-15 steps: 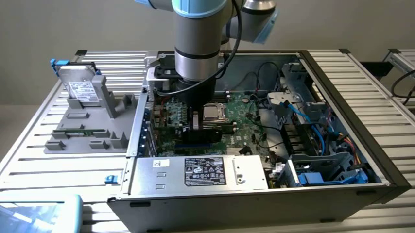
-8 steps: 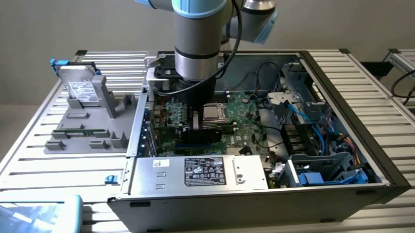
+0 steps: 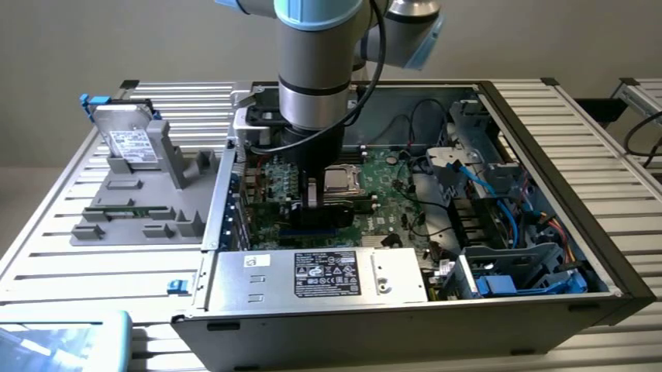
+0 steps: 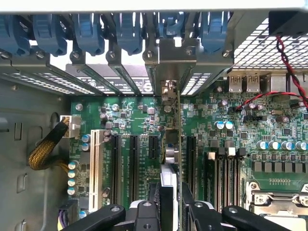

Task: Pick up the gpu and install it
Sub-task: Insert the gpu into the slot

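The gripper (image 4: 169,209) is clamping the gpu (image 4: 171,151) between its half-closed fingers (image 4: 144,214). The card is standing edge-on over the motherboard (image 4: 134,120), reaching beyond the fingertips toward the rear slot brackets (image 4: 120,72).

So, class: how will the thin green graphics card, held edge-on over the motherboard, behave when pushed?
The graphics card is probably stiff: its edge runs straight between the fingers. Likely light, being so thin. Probably fragile: small parts sit exposed on it.
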Robot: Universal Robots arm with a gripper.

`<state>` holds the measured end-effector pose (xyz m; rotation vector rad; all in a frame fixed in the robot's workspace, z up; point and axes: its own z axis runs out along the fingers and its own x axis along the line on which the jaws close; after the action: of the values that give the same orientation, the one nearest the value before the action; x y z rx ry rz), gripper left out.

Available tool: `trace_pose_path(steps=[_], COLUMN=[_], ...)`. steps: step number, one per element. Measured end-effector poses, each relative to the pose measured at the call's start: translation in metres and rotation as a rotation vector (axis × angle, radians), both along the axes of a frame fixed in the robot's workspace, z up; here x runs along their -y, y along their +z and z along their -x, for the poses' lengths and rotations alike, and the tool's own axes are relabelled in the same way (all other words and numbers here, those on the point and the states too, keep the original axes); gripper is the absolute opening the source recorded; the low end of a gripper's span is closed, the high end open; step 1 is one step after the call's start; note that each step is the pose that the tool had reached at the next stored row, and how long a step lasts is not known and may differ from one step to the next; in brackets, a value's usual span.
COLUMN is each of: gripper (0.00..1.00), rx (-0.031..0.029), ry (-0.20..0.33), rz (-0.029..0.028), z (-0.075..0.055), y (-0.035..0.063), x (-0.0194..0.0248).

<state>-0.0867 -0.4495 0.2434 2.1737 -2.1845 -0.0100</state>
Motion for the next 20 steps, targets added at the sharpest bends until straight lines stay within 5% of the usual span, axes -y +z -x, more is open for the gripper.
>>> trace_pose_path(steps=[20], gripper=[0.28], rx=[-0.0020], ry=[0.001], rz=[-0.0013], z=[-0.0003], y=[0.0000], x=[0.0023])
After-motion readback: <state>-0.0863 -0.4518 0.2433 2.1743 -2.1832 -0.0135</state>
